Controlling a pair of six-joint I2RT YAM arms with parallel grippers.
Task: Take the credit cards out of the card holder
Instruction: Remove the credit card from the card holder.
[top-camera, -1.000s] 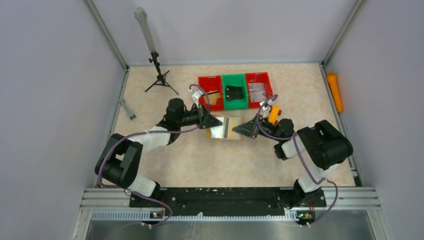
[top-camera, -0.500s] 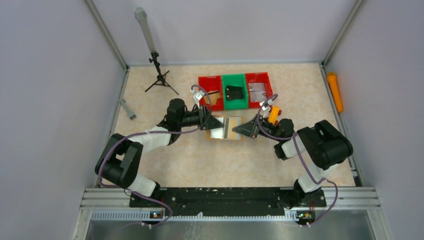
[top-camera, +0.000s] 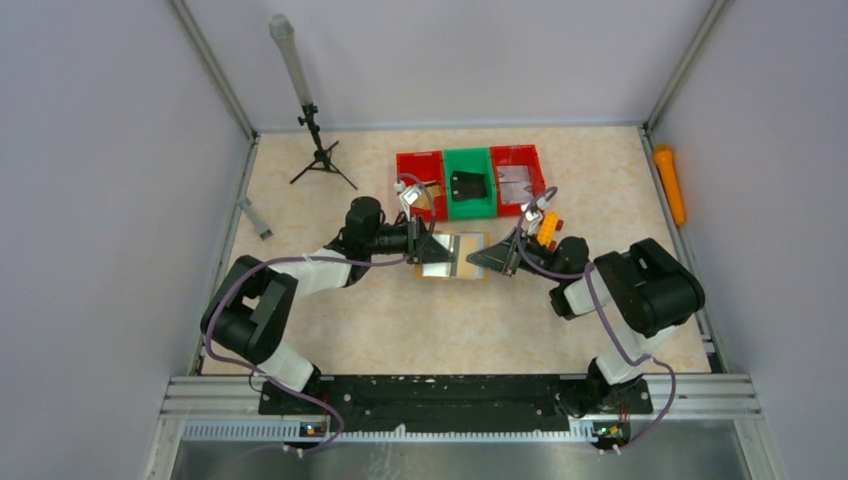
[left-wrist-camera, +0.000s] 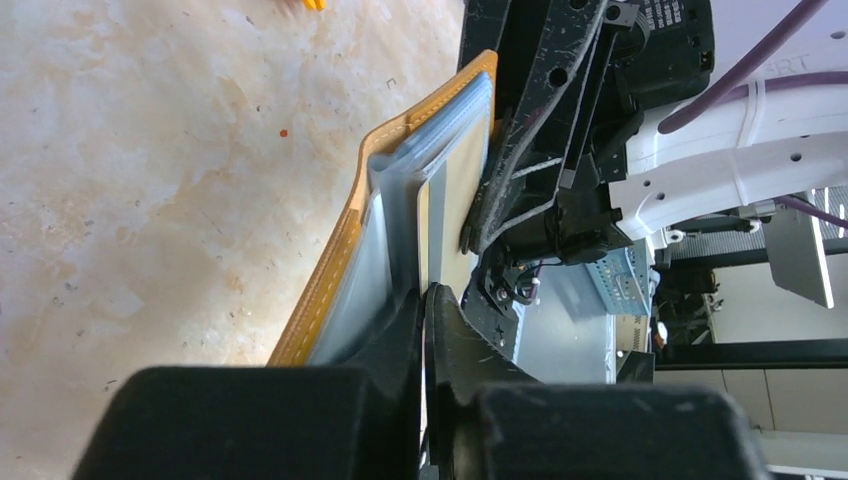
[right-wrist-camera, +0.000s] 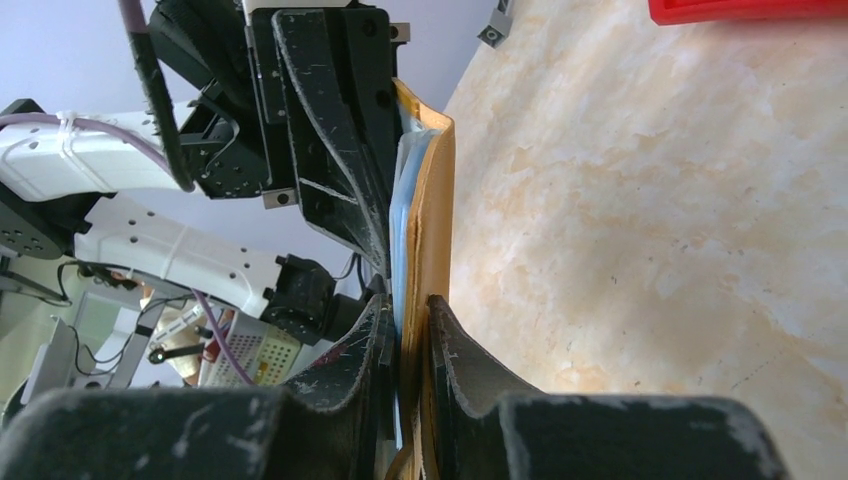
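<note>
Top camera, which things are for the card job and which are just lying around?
For the job:
card holder
credit card poking from it
left gripper, pinching that card
right gripper, clamping the holder

Just lying about:
tripod
orange tube
toy block
black object in the green bin
grey bracket

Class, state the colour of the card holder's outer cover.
The card holder is mustard-brown outside, with pale stitching along its edge; clearest in the left wrist view.
</note>
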